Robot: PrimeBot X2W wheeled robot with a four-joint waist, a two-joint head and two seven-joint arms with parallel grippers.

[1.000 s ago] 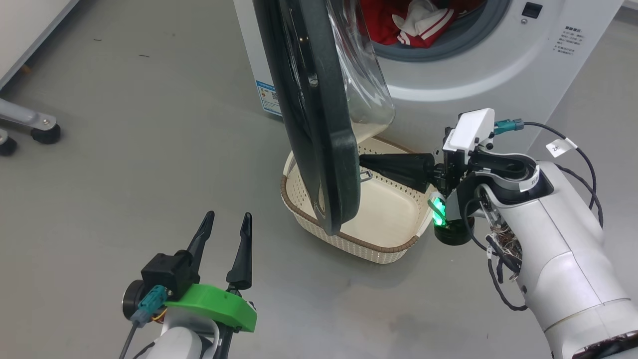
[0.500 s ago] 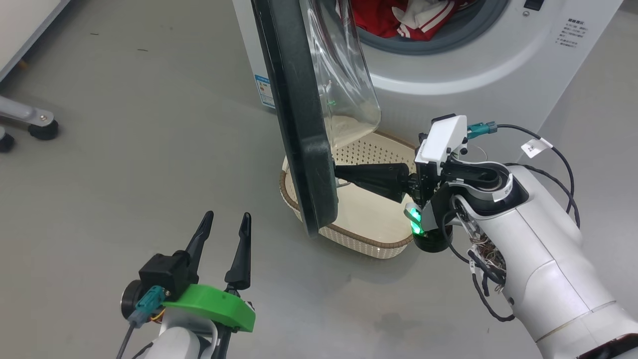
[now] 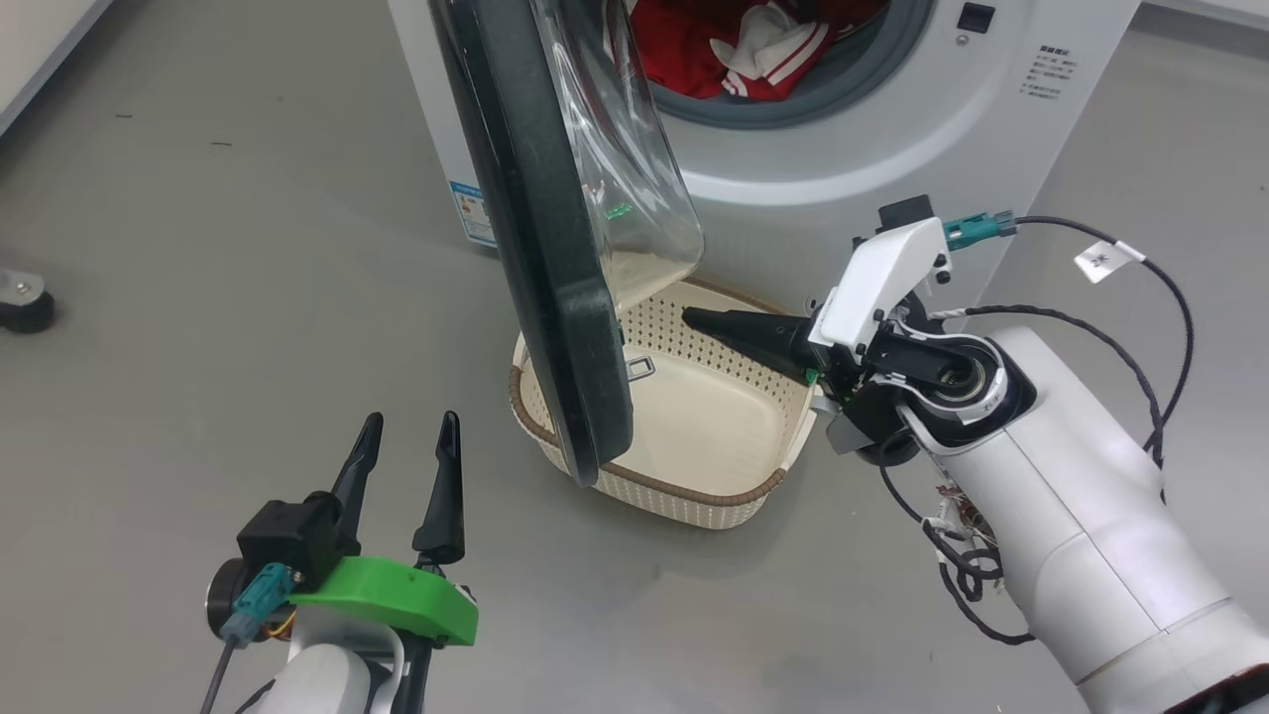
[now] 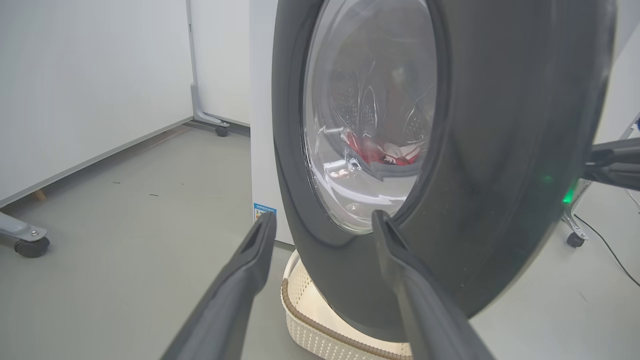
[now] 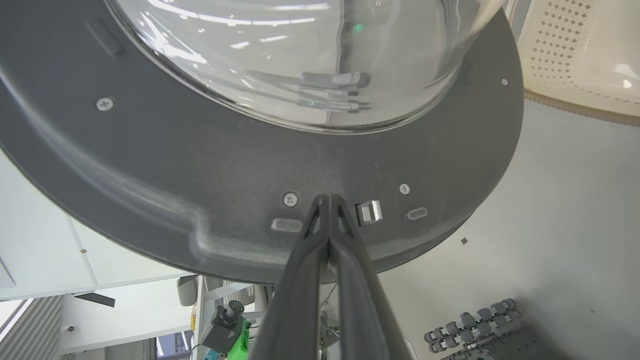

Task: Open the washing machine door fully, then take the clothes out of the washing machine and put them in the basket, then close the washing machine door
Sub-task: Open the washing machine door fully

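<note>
The washing machine (image 3: pixel 922 119) stands at the top of the head view, with red and white clothes (image 3: pixel 714 45) in its drum. The washing machine door (image 3: pixel 535 228) stands swung out, edge-on, its glass bowl (image 3: pixel 625 178) over the cream basket (image 3: pixel 684 491). My right gripper (image 3: pixel 689 317) is shut and empty. It points at the door's inner rim (image 5: pixel 200 170) beside the metal latch (image 5: pixel 369 212), with a small gap in the head view. My left gripper (image 3: pixel 411 426) is open at the lower left, facing the door's outer face (image 4: pixel 500 150). The clothes (image 4: pixel 380 150) show through the glass.
A caster wheel (image 3: pixel 20 302) sits at the far left on the grey floor. White partitions on wheeled feet (image 4: pixel 30 245) stand to the left of the machine. A blue sticker (image 3: pixel 474 213) marks the machine's lower front. Cables (image 3: pixel 1140 288) loop off my right forearm.
The head camera has shifted, sliding the whole picture left. The door has swung further open under my right gripper's tip, which now stands slightly off its inner rim. My left gripper stays open.
</note>
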